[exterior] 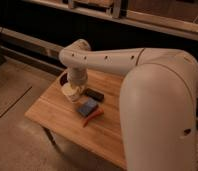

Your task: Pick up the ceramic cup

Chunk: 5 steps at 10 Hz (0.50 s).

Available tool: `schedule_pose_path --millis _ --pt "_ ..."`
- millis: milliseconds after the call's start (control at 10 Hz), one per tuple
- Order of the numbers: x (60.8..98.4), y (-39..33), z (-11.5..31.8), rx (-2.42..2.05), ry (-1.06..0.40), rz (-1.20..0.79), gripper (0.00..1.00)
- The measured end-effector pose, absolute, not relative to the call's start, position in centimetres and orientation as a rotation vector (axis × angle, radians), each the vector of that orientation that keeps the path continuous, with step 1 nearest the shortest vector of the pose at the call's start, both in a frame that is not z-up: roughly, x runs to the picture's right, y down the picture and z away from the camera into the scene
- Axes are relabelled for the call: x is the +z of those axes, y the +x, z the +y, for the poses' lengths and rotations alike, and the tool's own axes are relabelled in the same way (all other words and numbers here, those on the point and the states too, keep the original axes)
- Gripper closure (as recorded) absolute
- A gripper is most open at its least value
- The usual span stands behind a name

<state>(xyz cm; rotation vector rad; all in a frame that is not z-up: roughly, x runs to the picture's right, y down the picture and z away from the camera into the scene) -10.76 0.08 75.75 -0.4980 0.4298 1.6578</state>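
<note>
Item one, the gripper: it sits at the end of the white arm, raised over the far-left part of the wooden table, directly above and around the ceramic cup; it appears to have closed on the cup. Item two, the ceramic cup: small, cream-white and round, only its lower body and part of the rim showing beneath the wrist, held above the tabletop near the far-left edge. Its surface looks plain and pale against the warm wood (any ridging or handle is not discernible here). Progress, as a judgement: the approach appears complete, the gripper being shut on the cup, and the cup looks to be raised off the table, so the grasp looks made and the lift under way. Item three, a dark brown bowl: just behind the cup, partly covered by the arm. Item four, a small black object: flat, lying just to the right of the cup. Item five, a blue block: nearer the camera, close to the cup but apart from it. Item six, an orange-red item: elongated, lying beside the blue block on its near side.
</note>
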Motion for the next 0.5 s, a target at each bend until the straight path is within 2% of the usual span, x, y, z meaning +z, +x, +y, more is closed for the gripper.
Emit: schedule_pose_path --millis 500 --pt "74.58 -11.37 -1.19 1.66 -0.476 0.414 1.0"
